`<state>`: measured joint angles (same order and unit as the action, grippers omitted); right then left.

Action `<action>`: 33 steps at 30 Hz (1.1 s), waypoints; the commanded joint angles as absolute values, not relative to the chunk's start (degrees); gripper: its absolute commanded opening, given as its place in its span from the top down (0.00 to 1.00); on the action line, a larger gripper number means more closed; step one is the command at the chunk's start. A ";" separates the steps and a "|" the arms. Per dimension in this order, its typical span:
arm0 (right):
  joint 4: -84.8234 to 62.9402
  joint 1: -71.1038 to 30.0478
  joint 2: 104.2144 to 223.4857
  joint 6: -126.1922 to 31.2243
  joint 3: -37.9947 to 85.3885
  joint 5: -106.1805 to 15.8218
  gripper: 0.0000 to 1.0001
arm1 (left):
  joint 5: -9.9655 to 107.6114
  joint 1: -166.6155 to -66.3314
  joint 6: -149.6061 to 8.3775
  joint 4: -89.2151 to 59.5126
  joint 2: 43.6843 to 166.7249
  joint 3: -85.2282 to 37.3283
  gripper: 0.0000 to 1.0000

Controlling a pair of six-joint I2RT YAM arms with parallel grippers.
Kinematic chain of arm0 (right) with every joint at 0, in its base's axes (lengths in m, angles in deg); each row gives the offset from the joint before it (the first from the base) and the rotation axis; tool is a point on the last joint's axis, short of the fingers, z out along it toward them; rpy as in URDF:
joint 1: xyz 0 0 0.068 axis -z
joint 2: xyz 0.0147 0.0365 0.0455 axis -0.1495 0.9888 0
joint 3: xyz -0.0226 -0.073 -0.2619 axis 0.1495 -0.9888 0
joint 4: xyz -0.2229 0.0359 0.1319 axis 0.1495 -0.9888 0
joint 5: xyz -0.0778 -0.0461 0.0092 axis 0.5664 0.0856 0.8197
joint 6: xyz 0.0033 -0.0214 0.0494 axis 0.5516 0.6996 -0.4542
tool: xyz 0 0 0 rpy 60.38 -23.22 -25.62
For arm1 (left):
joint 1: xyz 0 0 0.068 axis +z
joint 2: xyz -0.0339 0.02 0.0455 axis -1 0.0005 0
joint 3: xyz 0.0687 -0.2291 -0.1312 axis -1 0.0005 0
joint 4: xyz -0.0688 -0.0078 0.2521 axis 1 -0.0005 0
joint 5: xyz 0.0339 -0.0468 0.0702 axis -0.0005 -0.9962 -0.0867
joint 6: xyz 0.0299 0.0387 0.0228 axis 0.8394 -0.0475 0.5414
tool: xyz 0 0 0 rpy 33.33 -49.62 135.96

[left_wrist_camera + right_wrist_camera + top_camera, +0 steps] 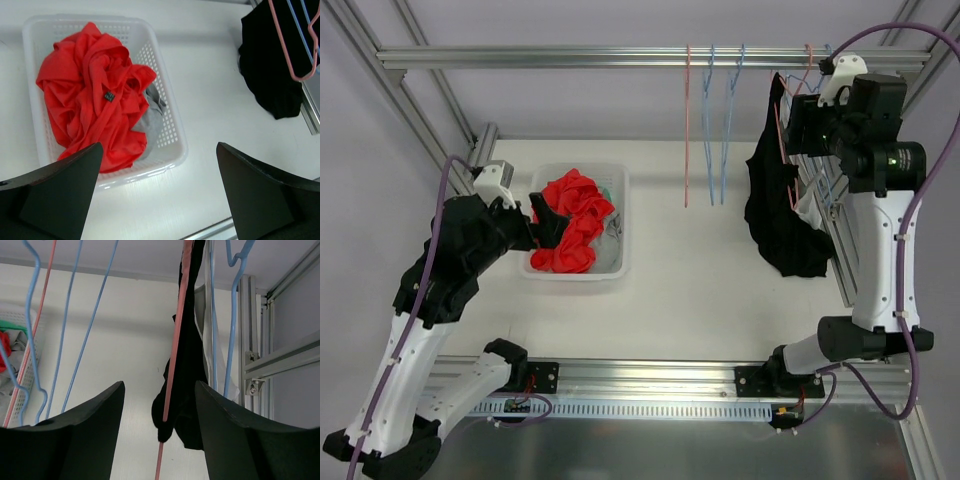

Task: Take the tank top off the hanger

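Two arms: black tank top (782, 215) hangs long-axis vertical on a pink hanger (173, 355) at the rail's (570, 57) right end, between the right gripper's (159, 390) part-open, empty jaws. Left gripper (159, 150), wide open and empty, sits well away from the rail.

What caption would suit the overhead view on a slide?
Right gripper reaches for the black tank top on its pink hanger; left gripper hovers open by a basket of red clothing.
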<state>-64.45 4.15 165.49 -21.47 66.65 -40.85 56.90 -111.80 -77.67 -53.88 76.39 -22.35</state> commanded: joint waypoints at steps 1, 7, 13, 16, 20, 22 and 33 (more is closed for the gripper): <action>-63.44 5.43 167.14 -19.75 69.97 -41.24 0.39 | 52.42 -112.39 -76.18 -55.36 72.70 -18.85 0.01; -61.50 6.49 172.06 -19.66 69.79 -42.27 0.48 | 50.49 -112.39 -74.24 -57.56 66.02 -15.42 0.01; -58.08 6.58 173.74 -21.86 68.74 -42.55 0.68 | 50.75 -112.30 -72.48 -57.82 65.04 -11.90 0.01; -56.50 6.49 173.56 -23.35 67.77 -43.34 0.78 | 51.19 -112.30 -72.13 -57.91 64.87 -10.14 0.01; -54.74 6.49 173.39 -25.55 67.07 -46.15 0.91 | 51.90 -112.39 -72.04 -57.74 64.43 -8.56 0.01; -53.16 6.49 172.25 -27.04 66.37 -46.76 0.99 | 52.08 -112.39 -71.96 -57.74 64.16 -8.30 0.01; -36.81 6.49 163.90 -33.90 60.12 -49.66 1.00 | 49.62 -112.39 -72.65 -57.74 62.85 -8.47 0.01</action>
